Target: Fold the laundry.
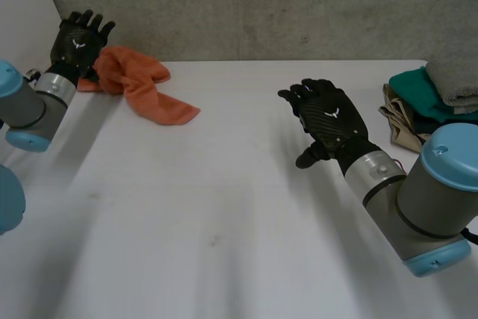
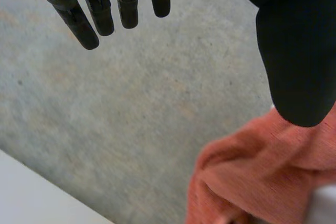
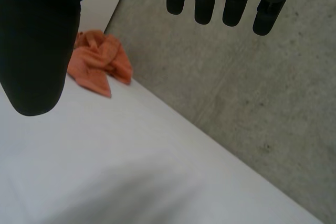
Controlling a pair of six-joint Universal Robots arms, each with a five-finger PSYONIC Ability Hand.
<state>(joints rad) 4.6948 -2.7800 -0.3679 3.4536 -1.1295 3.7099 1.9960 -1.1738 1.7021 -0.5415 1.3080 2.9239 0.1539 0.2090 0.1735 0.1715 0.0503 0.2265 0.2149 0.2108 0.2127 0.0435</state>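
A crumpled orange cloth (image 1: 138,84) lies at the table's far left corner, one end trailing toward the middle. My left hand (image 1: 78,39) hovers just left of it, fingers straight and spread, holding nothing. In the left wrist view the orange cloth (image 2: 262,177) sits under the thumb (image 2: 296,51), apart from the fingers (image 2: 100,9). My right hand (image 1: 328,117) hangs open over the table's middle right, palm down and empty. The right wrist view has the orange cloth (image 3: 97,61) far beyond its thumb (image 3: 39,40).
A stack of folded laundry stands at the right edge: a grey towel (image 1: 455,76) on a teal cloth (image 1: 414,95) over a beige one (image 1: 399,121). A grey concrete wall (image 1: 261,5) backs the white table (image 1: 209,207).
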